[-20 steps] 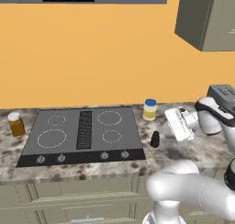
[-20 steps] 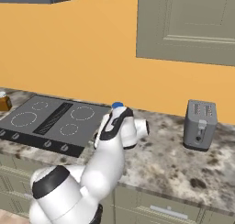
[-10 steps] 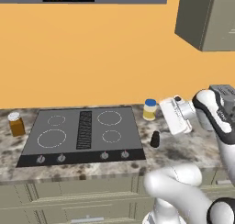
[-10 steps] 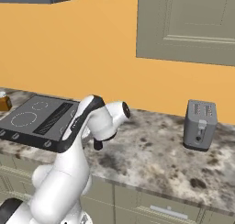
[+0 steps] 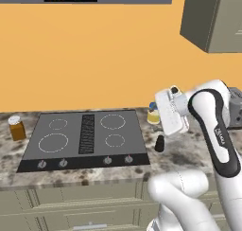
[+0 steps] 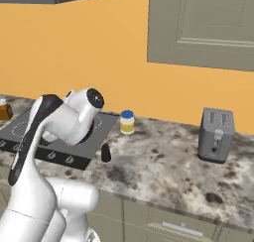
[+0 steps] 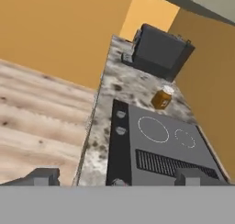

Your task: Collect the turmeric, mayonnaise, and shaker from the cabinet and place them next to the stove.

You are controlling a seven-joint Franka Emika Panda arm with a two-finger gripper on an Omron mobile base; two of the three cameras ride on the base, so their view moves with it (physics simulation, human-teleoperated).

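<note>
The stove [image 5: 85, 137] lies in the counter. At its left stands the turmeric [image 5: 17, 128], also in the hand view as the turmeric [image 7: 161, 98] beyond the stove [image 7: 160, 145]. The mayonnaise [image 6: 127, 122] and the black shaker [image 6: 105, 153] stand on the counter just right of the stove [image 6: 74, 154]. My white hand [image 5: 169, 112] hovers above the shaker [image 5: 159, 143] and partly hides the mayonnaise [image 5: 152, 113]. My gripper [image 7: 118, 177] is open, with nothing between its fingertips [image 7: 43, 176]. The cabinet [image 5: 212, 17] hangs at the upper right.
A grey toaster [image 6: 216, 134] stands on the speckled counter [image 6: 163, 161] to the right. A dark appliance [image 7: 158, 51] sits on the counter past the turmeric. Wooden floor [image 7: 41, 122] runs along the counter's front edge.
The arm has risen and swung left, carrying the hand from low over the counter right of the shaker to above it. The jaws stayed wide open. The jars and shaker have not moved.
</note>
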